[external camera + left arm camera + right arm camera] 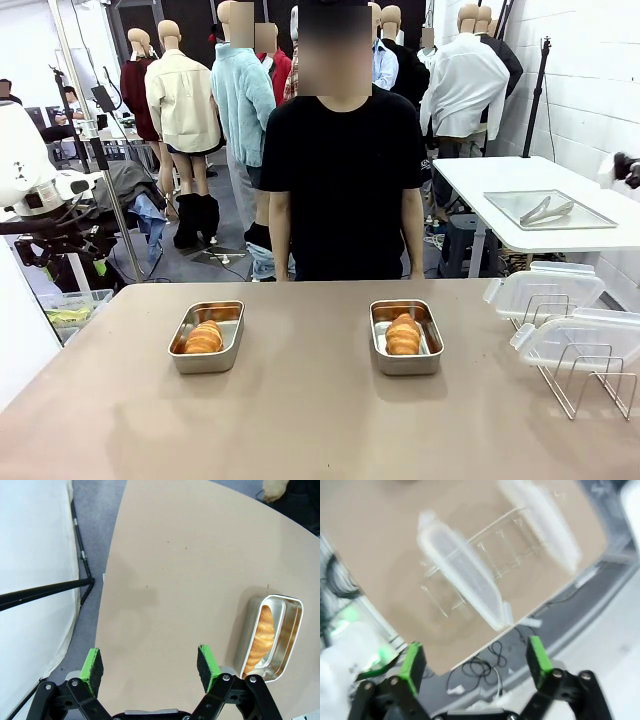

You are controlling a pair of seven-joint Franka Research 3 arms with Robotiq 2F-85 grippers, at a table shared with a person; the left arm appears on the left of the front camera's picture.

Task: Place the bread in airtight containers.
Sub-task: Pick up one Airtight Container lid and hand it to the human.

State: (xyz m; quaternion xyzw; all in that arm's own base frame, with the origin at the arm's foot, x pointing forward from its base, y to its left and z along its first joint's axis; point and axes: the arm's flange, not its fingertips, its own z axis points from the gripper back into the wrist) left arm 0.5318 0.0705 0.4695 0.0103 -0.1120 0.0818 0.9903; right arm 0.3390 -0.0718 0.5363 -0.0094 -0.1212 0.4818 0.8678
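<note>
A big tan table (300, 430) has a person in a black shirt (340, 170) behind it. Two clear white-rimmed plastic lids (545, 293) rest on a thin wire rack (590, 385) at its right side. Two small shiny steel tins (205, 364) sit open, well apart, one golden-brown bread roll (204, 338) in each. The left claw (150, 662) hangs spread wide over bare table beside one tin. The right claw (475, 660), also spread wide, is past the table's edge, beside the blurry lids.
</note>
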